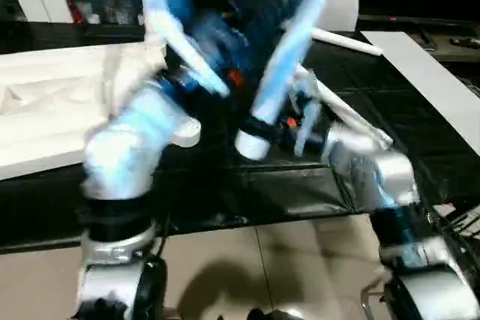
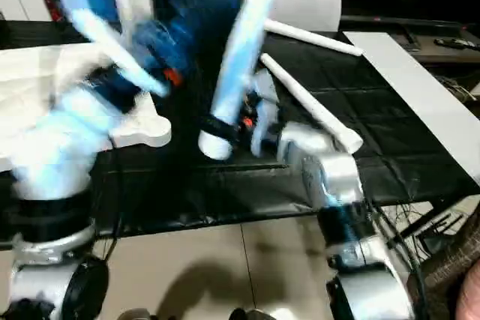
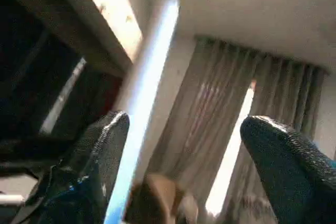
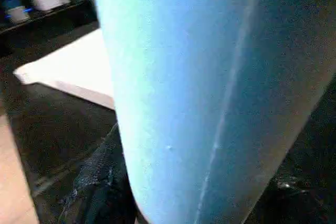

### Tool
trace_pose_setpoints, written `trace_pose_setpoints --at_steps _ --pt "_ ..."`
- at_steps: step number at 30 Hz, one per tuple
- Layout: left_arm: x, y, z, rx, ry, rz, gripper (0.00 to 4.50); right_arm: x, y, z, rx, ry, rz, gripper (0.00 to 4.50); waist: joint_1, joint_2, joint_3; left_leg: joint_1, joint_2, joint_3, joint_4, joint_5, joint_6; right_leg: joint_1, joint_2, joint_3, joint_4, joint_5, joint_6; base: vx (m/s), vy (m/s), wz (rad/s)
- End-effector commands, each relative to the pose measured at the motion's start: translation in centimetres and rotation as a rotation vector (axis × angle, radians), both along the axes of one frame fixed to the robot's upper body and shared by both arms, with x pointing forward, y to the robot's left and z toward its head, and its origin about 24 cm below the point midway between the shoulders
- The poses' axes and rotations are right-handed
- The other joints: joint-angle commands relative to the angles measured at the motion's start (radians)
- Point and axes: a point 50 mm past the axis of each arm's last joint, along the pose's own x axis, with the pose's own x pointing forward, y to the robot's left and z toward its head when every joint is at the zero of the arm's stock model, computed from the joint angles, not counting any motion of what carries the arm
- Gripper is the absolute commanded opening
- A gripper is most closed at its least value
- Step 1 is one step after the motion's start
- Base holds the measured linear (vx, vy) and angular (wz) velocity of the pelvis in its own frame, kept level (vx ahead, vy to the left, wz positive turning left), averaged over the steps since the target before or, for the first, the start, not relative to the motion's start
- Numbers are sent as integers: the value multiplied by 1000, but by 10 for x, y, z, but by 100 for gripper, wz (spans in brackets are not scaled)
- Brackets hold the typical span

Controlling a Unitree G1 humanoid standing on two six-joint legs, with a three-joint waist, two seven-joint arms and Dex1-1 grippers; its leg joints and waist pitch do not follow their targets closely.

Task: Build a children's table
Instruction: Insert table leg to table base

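While both arms are raised over the work surface, the conditions below apply.

Held leg, right: a long white tapered leg (image 1: 289, 58) rises steeply from the right gripper (image 1: 289, 127), thick end down and narrow end cut off by the top edge.
Right jaws: clamped on this leg near its thick end; in the right wrist view the leg lies against a black finger (image 4: 100, 182).
Held leg, left: none; the pale strip at the left gripper (image 1: 196, 80) is part of its mount, blurred along its length.
Left jaws: fingers (image 3: 92, 161) stand wide apart in the wrist view and hold no leg.
Spare legs: two more legs (image 2: 311, 106) (image 2: 311, 37) lie on the dark mat (image 2: 390, 133), near each other.
Tabletop: the white slab (image 1: 52, 103) lies flat on the robot's left; its near corner (image 2: 146, 129) is just beside the left forearm.
Risk, collision: the raised leg is close to the left gripper and may strike it.
Risk, slip: a loose right hold would likely let that leg swing or drop onto the tabletop.
Risk, alignment: a tilted leg may miss its socket.
Hidden: corner sockets and the held leg's narrow tip are not discernible.
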Motion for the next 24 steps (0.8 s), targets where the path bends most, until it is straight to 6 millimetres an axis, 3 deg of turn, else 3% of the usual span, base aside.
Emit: trace_pose_setpoints --at_steps 1,2,3,5,7,9,11,13,17,18,19,20,21,23,24 --pt "2 6 -6 30 24 49 391 0 -10 9 6 -57 -60 193 -6 9 -79 -11 -3 12 -63 -9 39 81 -72 69 -66 -291 23 0 0 0" --pt "4 12 -13 63 44 104 391 -2 -13 9 0 -70 -90 193 -5 22 -77 -10 -5 11 -64 -16 38 82 -71 67 -67 -304 30 0 0 0" --pt "6 18 -24 128 80 169 391 -5 -16 9 2 -75 -122 193 -9 15 -77 -7 -3 11 -64 -25 37 79 -69 66 -72 -313 46 0 0 0" --pt "12 34 -61 348 195 355 391 -14 -26 10 5 -90 -232 193 -14 23 -73 -5 2 6 -69 -28 31 77 -66 67 -71 -310 74 0 0 0" --pt "10 47 -83 449 243 483 391 -19 -34 8 -56 -118 -341 193 -20 26 -75 -6 -9 9 -67 -40 26 78 -61 62 -77 -334 100 0 0 0" --pt "5 67 -111 550 316 653 391 -30 -42 2 -100 -90 -449 193 -31 30 -68 -4 -11 9 -69 -70 19 74 -57 58 -91 -370 118 0 0 0" --pt "-1 77 -125 598 336 739 391 -39 -45 1 -112 -91 -499 193 -35 30 -70 -5 -10 7 -70 -85 26 76 -58 55 -93 -378 123 0 0 0" --pt "-7 85 -135 606 372 814 391 -48 -49 -4 -149 -77 -577 193 -39 33 -61 0 -7 4 -74 -123 35 70 -59 50 -106 -403 120 0 0 0" --pt "-22 87 -148 639 399 863 391 -66 -47 -15 -137 -12 -625 193 -48 25 -53 2 -15 5 -72 -183 45 68 -64 46 -120 -484 147 0 0 0" --pt "-25 86 -152 651 405 869 391 -68 -46 -15 -110 -5 -655 193 -45 19 -52 0 -26 9 -69 -191 70 70 -92 60 -120 -568 139 0 0 0" --pt "-27 86 -154 661 408 876 391 -69 -46 -15 -93 -3 -667 193 -42 13 -52 -2 -29 10 -67 -189 82 72 -105 69 -120 -603 138 0 0 0" --pt "-32 84 -158 687 403 881 391 -71 -46 -14 -73 -3 -680 193 -36 6 -49 -7 -30 8 -67 -172 100 77 -129 87 -119 -663 129 0 0 0" --pt "-33 83 -159 695 401 877 391 -71 -45 -15 -69 -2 -678 193 -25 7 -48 -9 -31 4 -60 -152 118 83 -159 113 -122 -718 122 0 0 0" --pt "-36 82 -161 684 411 882 391 -72 -45 -15 -69 -3 -676 193 -15 0 -47 -13 -29 -1 -46 -130 136 88 -192 143 -125 -755 108 -21 55 -3" --pt "-37 81 -161 672 419 890 391 -73 -45 -16 -55 6 -673 193 -2 -3 -44 -10 -23 -11 -44 -98 152 85 -206 159 -128 -756 55 -28 93 0"
